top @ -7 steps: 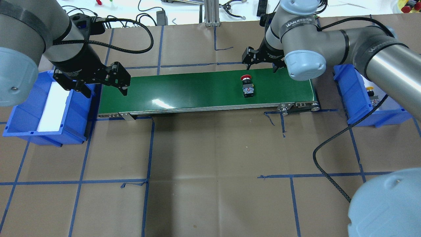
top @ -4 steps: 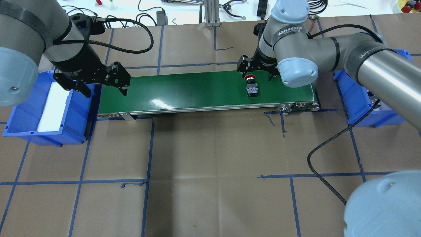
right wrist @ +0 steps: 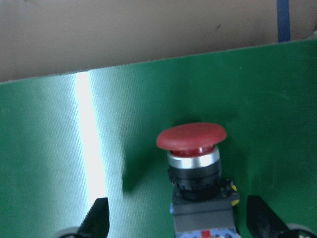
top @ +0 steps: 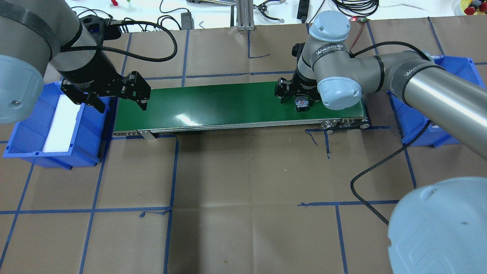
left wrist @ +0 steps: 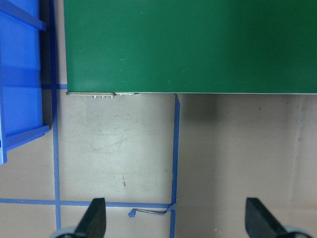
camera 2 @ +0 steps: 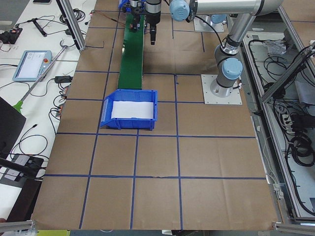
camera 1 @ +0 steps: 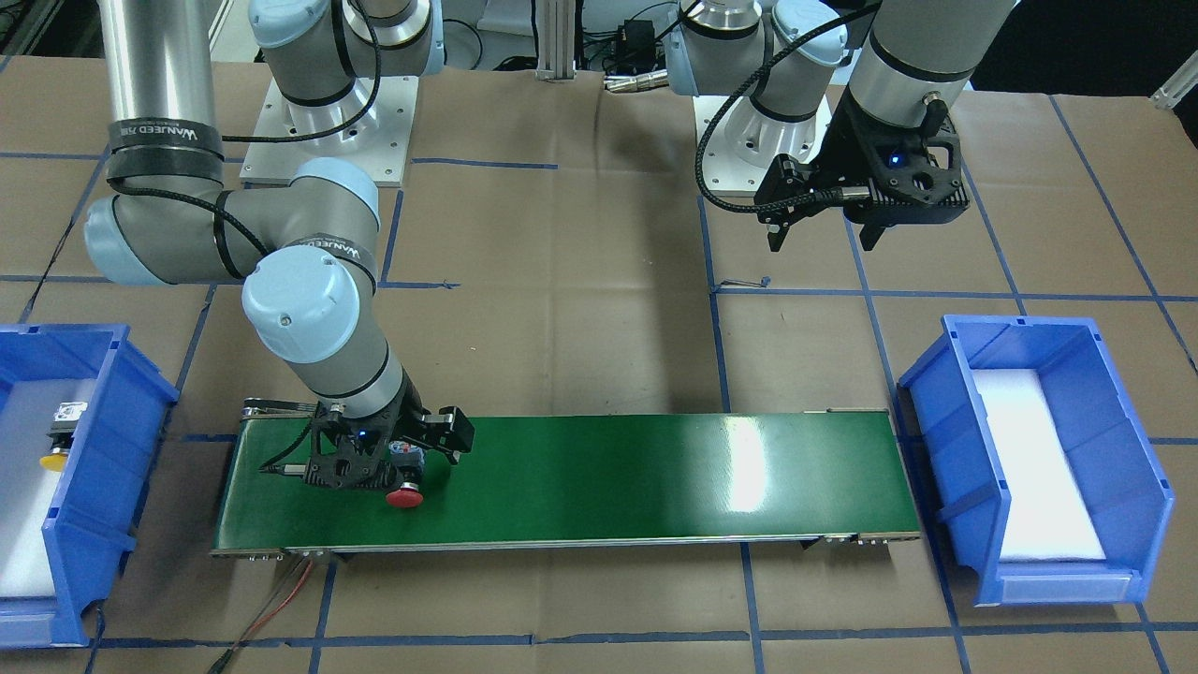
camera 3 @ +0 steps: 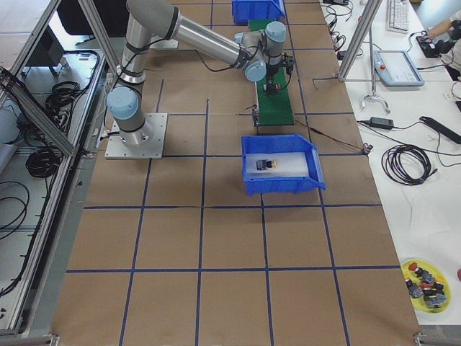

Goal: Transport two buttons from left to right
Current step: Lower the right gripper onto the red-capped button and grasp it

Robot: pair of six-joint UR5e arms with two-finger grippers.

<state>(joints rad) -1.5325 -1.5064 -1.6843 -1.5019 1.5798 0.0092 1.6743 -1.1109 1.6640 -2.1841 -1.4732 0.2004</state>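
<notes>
Right wrist-mounted view shows the red button (right wrist: 192, 136) lying on its side on the green conveyor belt (top: 228, 102), with its cap pointing away from the camera. The right gripper (right wrist: 177, 220) is low over it. Its two fingers (right wrist: 96, 220) are spread wide, one on each side of the black body, and a clear strip of belt is visible between each finger and the button (so nothing is pinched). In the overhead exterior view this happens near the right end of the belt, and the wrist hides most of the button there.

The yellow button (camera 1: 58, 440) lies in the right blue bin (camera 1: 122, 374), on the white foam at the bottom. It is well apart from the belt.

The left gripper (left wrist: 177, 220) hangs in the air near the left end of the belt, just beside the left blue bin (top: 23, 144). Its fingers are spread too and hold nothing; between them only the brown paper (left wrist: 124, 148) with blue tape lines is visible. The left bin contains white foam, and I see no button on it.
</notes>
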